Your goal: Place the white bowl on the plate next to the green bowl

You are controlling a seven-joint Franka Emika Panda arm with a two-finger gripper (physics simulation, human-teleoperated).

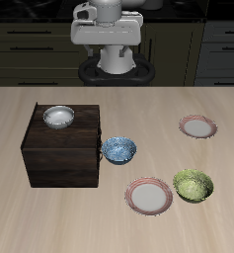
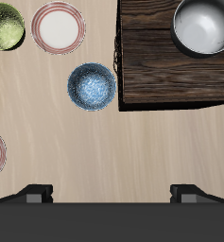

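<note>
Since nothing's been picked up yet, the white bowl [image 1: 57, 117] sits on top of a dark wooden box [image 1: 61, 158], which puts it higher than everything else, so I'd guess the arm has to come down on it from above. It's small and round, plain white with a greyish rim, and looks smooth and a bit shiny inside. The plate [image 1: 148, 196] it's meant for lies flat near the table's [image 1: 20, 212] front edge, white middle with a pinkish-red rim, just beside the green bowl [image 1: 193, 185], which has a mottled, lighter inside. A second look-alike plate [image 1: 197, 126] is farther back, well apart from the green bowl, so that's likely not the target. A blue-and-white patterned bowl [image 1: 118, 150] sits close to the box. The pincer [image 2: 112, 194] hangs high with its fingers spread wide, holding nothing.
</note>
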